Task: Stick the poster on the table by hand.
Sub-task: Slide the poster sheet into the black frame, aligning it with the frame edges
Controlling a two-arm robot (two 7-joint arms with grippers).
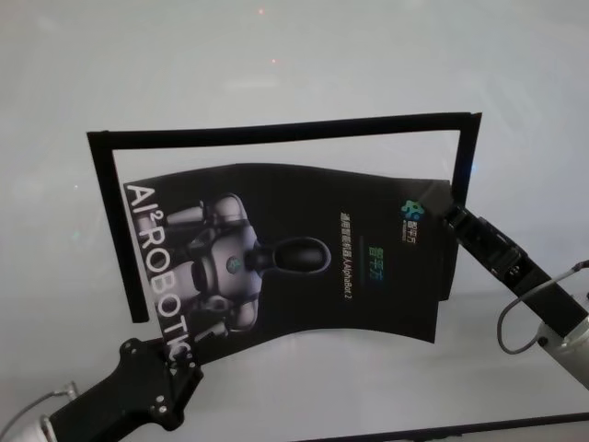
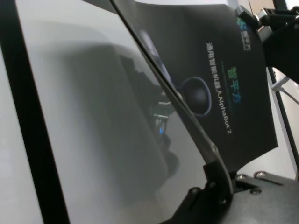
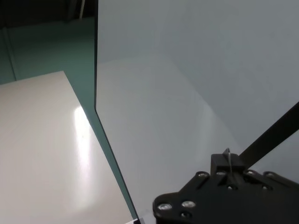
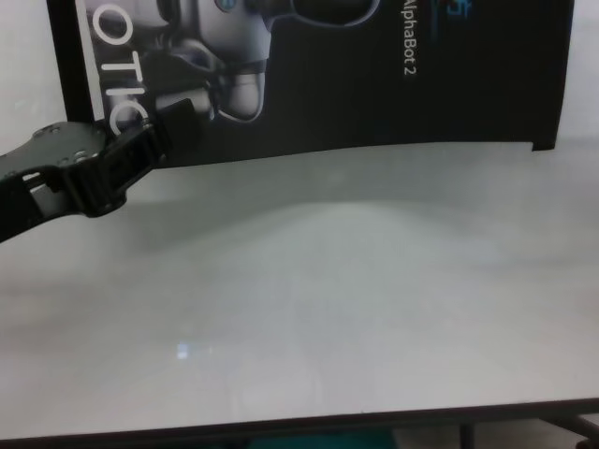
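Observation:
The poster [image 1: 304, 249] is a glossy black sheet with a grey robot figure and white letters. It hangs bowed a little above the table [image 1: 276, 55], inside a black outline. My left gripper [image 1: 178, 348] is shut on the poster's near-left corner, by the white letters. The left wrist view shows the sheet's edge [image 2: 187, 116] running into that gripper's fingers [image 2: 217, 170]. At the far-right corner, next to the small logo, my right gripper [image 1: 451, 218] is shut on the sheet. In the chest view the poster [image 4: 374, 84] casts a soft shadow on the table [image 4: 328, 299].
A narrow black strip [image 1: 276, 132] marks three sides of a rectangle on the table, down the left [image 1: 115, 230] and the right [image 1: 465, 157]. The table's dark front edge [image 4: 281, 430] runs close below. The right wrist view shows the table's side edge [image 3: 107, 140], with floor beyond.

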